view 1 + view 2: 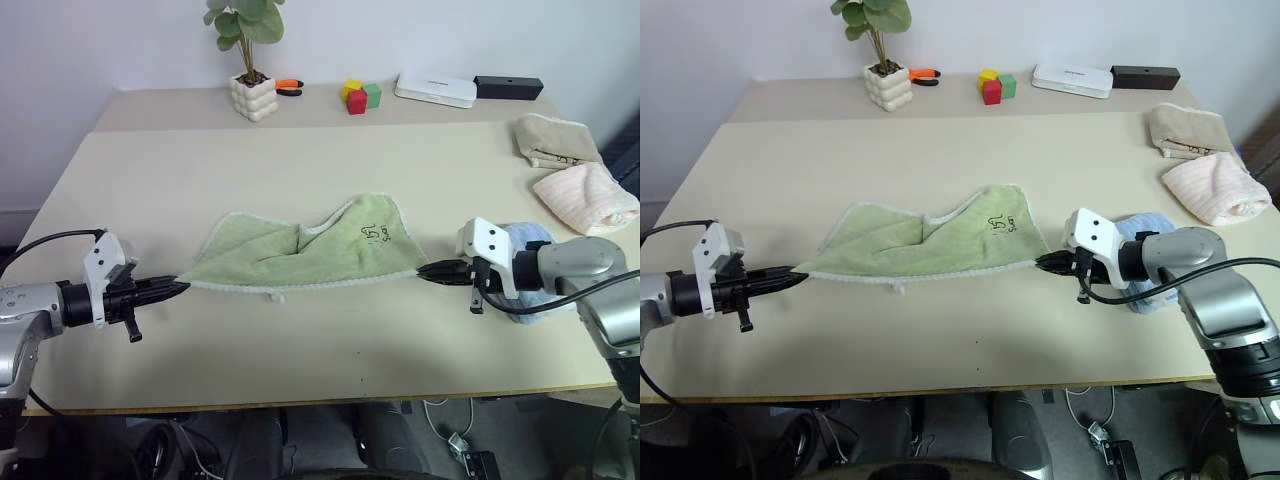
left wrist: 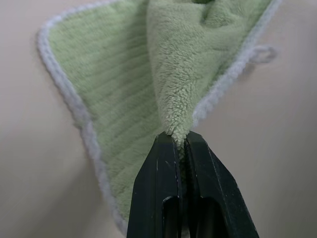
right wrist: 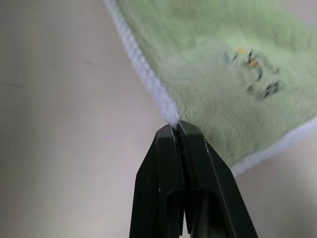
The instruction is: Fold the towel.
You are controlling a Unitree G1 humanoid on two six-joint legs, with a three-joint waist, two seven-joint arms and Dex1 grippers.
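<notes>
Green towel stretched between both grippers, mid-table.

The towel (image 1: pixel 300 252) is hanging spread between its near corners, its far part sagging onto the table (image 1: pixel 300 160); a small, mostly dark embroidered design is showing near its right end. The left gripper (image 1: pixel 178 288) is pinching the left corner, the right gripper (image 1: pixel 424 270) the right corner, both jaws closed tight on cloth. Far right, a beige towel (image 1: pixel 555 139) and a pink towel (image 1: pixel 585 198) are lying folded.

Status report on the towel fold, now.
Left gripper and right gripper each shut on a near corner of the green towel. Towel stretched between them, middle sagging. Light blue towel behind right gripper.
</notes>
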